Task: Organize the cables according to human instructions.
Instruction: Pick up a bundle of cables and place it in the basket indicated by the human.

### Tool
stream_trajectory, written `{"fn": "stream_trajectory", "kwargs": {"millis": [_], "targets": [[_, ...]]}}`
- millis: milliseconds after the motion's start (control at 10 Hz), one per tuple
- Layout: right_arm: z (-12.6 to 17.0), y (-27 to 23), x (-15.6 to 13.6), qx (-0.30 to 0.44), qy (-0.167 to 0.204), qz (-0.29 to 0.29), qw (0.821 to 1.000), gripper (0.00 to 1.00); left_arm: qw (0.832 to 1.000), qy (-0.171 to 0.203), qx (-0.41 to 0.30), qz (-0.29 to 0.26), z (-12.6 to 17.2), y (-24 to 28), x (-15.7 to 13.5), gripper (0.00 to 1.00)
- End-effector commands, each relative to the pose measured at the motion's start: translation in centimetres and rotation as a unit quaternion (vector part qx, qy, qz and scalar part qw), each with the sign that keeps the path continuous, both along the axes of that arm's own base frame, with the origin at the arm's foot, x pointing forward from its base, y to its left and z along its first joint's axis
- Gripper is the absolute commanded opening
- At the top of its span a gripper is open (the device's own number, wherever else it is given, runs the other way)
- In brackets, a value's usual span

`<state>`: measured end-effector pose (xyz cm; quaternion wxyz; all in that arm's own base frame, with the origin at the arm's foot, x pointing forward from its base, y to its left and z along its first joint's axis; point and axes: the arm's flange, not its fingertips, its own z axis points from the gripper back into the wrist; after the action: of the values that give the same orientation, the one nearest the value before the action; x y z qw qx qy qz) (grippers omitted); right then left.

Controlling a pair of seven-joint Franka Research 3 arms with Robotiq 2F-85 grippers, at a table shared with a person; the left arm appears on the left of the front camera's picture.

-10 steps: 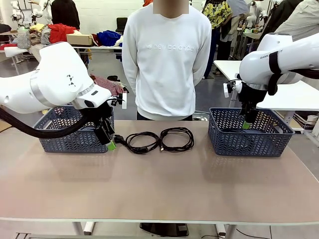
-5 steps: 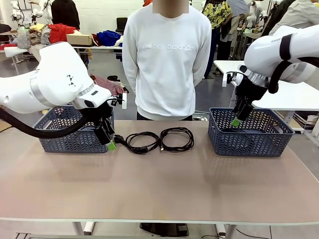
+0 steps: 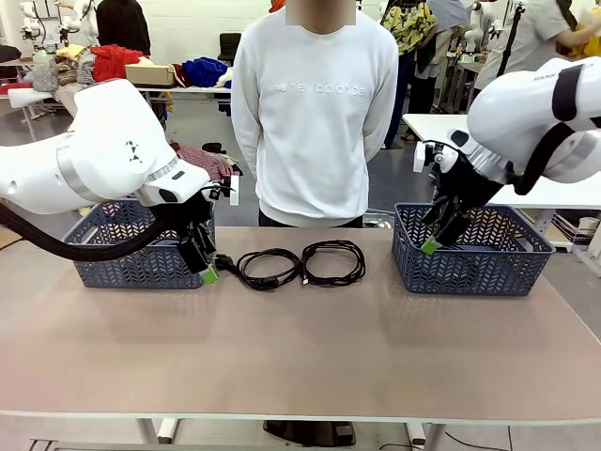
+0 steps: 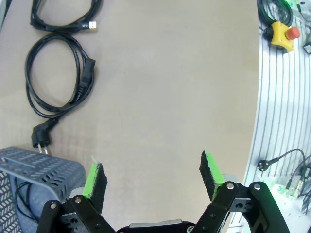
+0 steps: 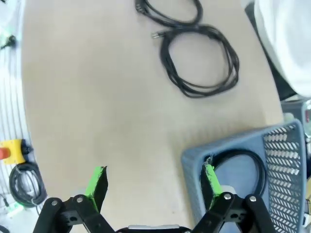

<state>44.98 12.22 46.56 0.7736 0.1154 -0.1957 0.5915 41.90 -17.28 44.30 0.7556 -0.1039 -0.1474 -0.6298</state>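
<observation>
A: Table (image 3: 300, 366): near half bare. Cables?

B: Two coiled cables (image 3: 302, 266) just right of the left basket (image 3: 122, 268). Left gripper (image 3: 208, 272) just left of them, jaws spread, empty. Right gripper (image 3: 430, 242) well right, spread, empty.

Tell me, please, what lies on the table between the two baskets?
In the front view, two coiled black cables lie there side by side: the left cable and the right cable.

The right gripper (image 5: 153, 171) gapes above the table (image 5: 97, 97), two coiled cables (image 5: 166, 58) beyond, seemingly another inside the basket (image 5: 286, 165).
</observation>
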Motion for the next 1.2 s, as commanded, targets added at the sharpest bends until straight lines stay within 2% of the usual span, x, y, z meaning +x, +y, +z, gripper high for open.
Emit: {"fn": "stream_trajectory", "kwargs": {"millis": [0, 500, 700, 800, 1100], "targets": [[-1.8, 0.4, -2.3, 0.039, -0.025, 0.027, 0.999, 1.0, 1.0, 0.001, -0.001, 0.005, 0.0, 0.1, -0.1, 1.0], [-3.4, 2.8, -5.7, 0.056, -0.046, 0.038, 0.997, 1.0, 1.0, 0.001, -0.001, 0.005, 0.0, 0.1, -0.1, 1.0], [-3.5, 3.4, -6.0, 0.051, -0.048, 0.04, 0.997, 1.0, 1.0, 0.001, -0.001, 0.005, 0.0, 0.1, -0.1, 1.0], [-2.6, 3.4, -5.5, 0.035, -0.025, 0.029, 0.999, 1.0, 1.0, 0.001, -0.001, 0.005, 0.0, 0.1, -0.1, 1.0], [-2.6, 3.4, -5.5, 0.035, -0.025, 0.029, 0.999, 1.0, 1.0, 0.001, -0.001, 0.005, 0.0, 0.1, -0.1, 1.0]]}}
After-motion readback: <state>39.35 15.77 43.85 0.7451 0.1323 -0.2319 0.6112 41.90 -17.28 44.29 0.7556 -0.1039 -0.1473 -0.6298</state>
